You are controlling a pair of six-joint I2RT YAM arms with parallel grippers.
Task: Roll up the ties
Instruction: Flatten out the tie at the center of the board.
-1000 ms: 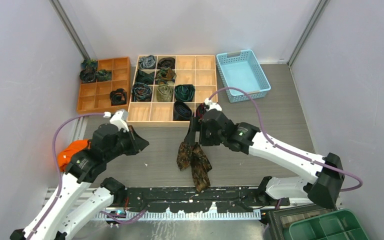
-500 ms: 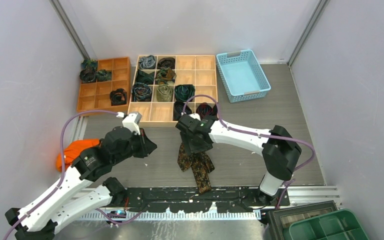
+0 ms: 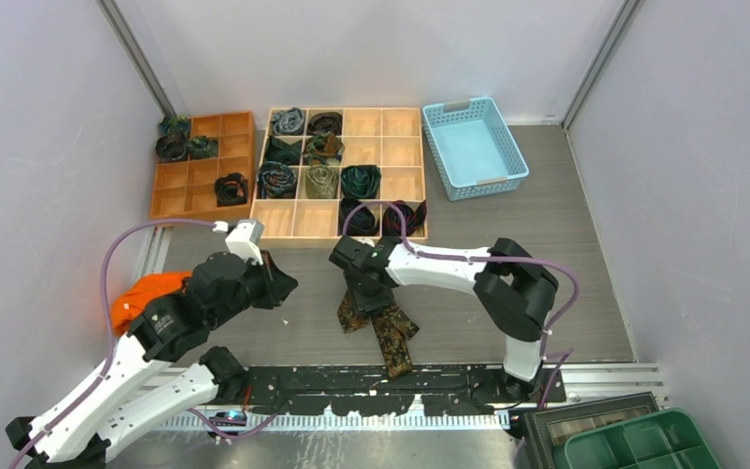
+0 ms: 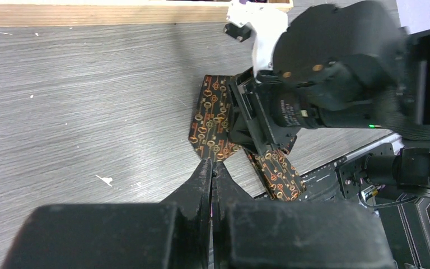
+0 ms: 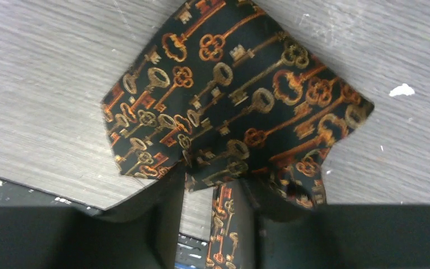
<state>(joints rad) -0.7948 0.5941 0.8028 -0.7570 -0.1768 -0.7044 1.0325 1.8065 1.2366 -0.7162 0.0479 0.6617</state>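
A dark tie (image 3: 394,337) printed with gold and orange keys lies folded on the grey table near the front edge, also in the left wrist view as tie (image 4: 207,120). My right gripper (image 3: 363,296) points down onto its upper end. In the right wrist view the tie (image 5: 229,89) is bunched into a fold between my right gripper (image 5: 210,182), whose jaws stand partly closed and are still closing on that fold. My left gripper (image 3: 286,286) hovers just left of the tie, shut and empty (image 4: 212,165). Several rolled ties (image 3: 322,181) sit in compartments of the trays.
A light wooden grid tray (image 3: 400,127) and an orange grid tray (image 3: 181,186) stand at the back, with a blue basket (image 3: 474,147) to their right. An orange cloth lump (image 3: 137,298) lies beside the left arm. A green bin (image 3: 645,445) is at the bottom right.
The right arm swung from the tray's front edge down and left onto the tie, and its jaws narrowed around the fabric. The left arm shifted slightly toward the tie.
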